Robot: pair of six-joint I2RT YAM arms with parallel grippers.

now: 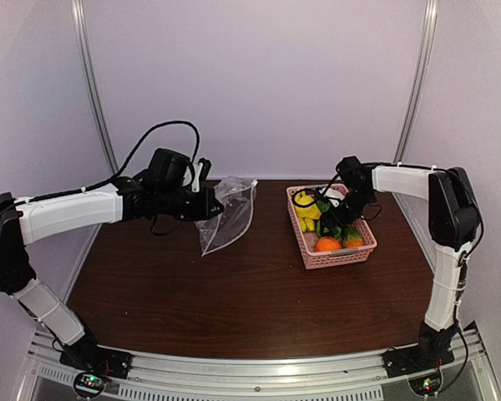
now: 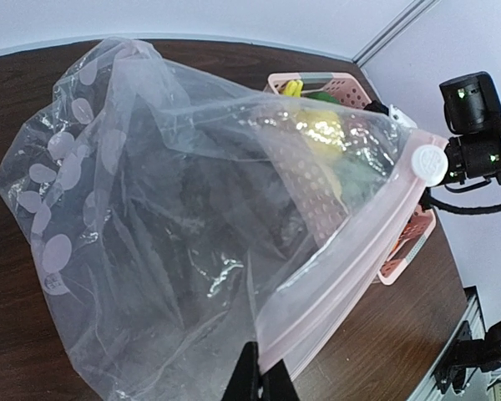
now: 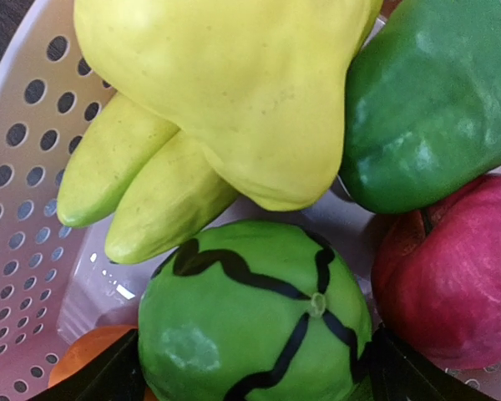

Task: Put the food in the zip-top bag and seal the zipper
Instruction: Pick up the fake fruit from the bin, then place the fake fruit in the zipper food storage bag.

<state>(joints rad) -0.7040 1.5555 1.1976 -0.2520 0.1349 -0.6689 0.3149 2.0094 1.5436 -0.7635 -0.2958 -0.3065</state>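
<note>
My left gripper [image 1: 207, 203] is shut on the mouth edge of the clear zip-top bag [image 1: 225, 213] and holds it up above the table. In the left wrist view the closed fingertips [image 2: 263, 380] pinch the bag [image 2: 175, 234] at the end of its pinkish zipper [image 2: 359, 251], which has a white slider [image 2: 427, 164]. The bag looks empty. My right gripper [image 1: 338, 219] is down in the pink basket [image 1: 351, 255]. Its jaws press both sides of the green striped ball [image 3: 250, 326]. Around the ball lie the banana bunch [image 3: 225, 100], green pepper [image 3: 434, 109], red-pink fruit [image 3: 451, 267] and an orange [image 3: 83, 351].
The basket stands at the right of the dark wooden table [image 1: 234, 301], the bag left of centre. The basket's perforated wall [image 3: 25, 167] is close on the right gripper's left. White walls and metal posts enclose the table.
</note>
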